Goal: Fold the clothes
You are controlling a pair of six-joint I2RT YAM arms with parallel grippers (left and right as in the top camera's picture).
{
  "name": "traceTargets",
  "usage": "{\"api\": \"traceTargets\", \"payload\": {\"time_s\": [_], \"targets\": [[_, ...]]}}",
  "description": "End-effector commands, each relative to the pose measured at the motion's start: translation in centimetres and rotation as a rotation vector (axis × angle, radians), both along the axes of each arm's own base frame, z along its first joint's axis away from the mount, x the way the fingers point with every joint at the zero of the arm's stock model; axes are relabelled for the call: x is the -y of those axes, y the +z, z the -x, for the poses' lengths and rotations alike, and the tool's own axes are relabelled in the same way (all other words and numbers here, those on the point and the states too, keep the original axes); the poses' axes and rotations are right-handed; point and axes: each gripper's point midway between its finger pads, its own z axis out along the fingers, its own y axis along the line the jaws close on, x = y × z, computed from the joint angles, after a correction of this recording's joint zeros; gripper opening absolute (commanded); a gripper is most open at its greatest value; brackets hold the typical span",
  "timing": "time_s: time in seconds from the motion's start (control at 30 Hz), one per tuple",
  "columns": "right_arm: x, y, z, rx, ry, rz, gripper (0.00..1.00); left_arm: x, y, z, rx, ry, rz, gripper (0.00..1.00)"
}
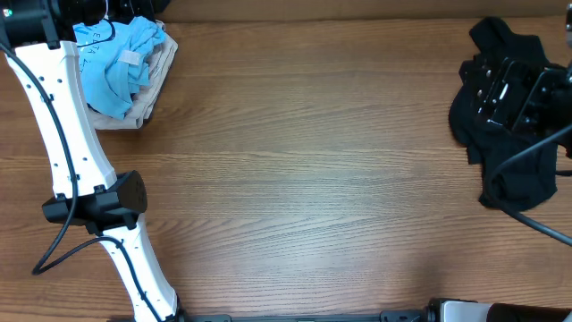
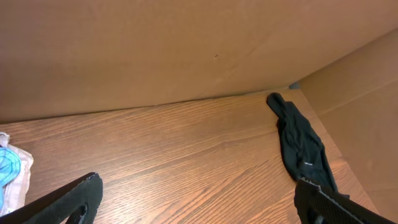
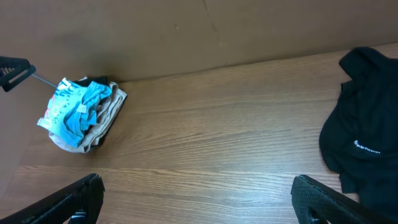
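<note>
Overhead view: the wood-grain counter [image 1: 313, 161] fills nearly the whole frame, and my wrist views add brown cardboard walls [image 2: 186, 43] rising behind it and along one side. My white left arm [image 1: 67, 134] runs up the left edge, bent at the elbow. My dark right arm [image 1: 509, 85] hangs at the right edge, over the black top [image 1: 523, 183], which lies crumpled there. The light blue T-shirt [image 1: 121, 58] sits bunched on a beige garment [image 1: 147, 98] in the upper left corner. My left jaws and right jaws are both spread wide, gripping nothing.
</note>
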Motion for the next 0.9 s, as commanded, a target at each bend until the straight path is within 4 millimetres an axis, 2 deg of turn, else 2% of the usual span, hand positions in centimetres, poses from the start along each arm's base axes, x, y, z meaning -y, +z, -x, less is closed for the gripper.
{"api": "traceTargets", "payload": {"time_s": [0.0, 0.17, 0.27, 0.4, 0.53, 0.7, 0.87], "targets": [[0.2, -0.2, 0.3, -0.009, -0.01, 0.007, 1.0, 0.4, -0.2, 0.0, -0.015, -0.017, 0.028, 1.0], [1.9, -0.9, -0.8, -0.028, -0.09, 0.067, 1.0, 0.4, -0.2, 0.0, -0.014, -0.017, 0.027, 1.0], [2.1, -0.4, -2.0, 0.013, -0.094, 0.072, 1.0, 0.5, -0.2, 0.0, -0.015, -0.018, 0.028, 1.0], [0.8, 1.0, -3.4, 0.122, -0.057, 0.084, 1.0, 0.5, -0.2, 0.0, -0.014, -0.018, 0.027, 1.0], [-0.6, 0.8, -4.3, 0.21, -0.033, 0.099, 1.0, 0.5, -0.2, 0.0, -0.015, -0.018, 0.028, 1.0], [-1.4, -2.9, -4.5, 0.278, -0.019, 0.092, 1.0, 0.5, -0.2, 0.0, -0.015, -0.018, 0.028, 1.0], [-1.5, -8.7, -3.6, 0.341, -0.015, 0.08, 1.0, 0.5, -0.2, 0.0, -0.015, -0.018, 0.028, 1.0]]}}
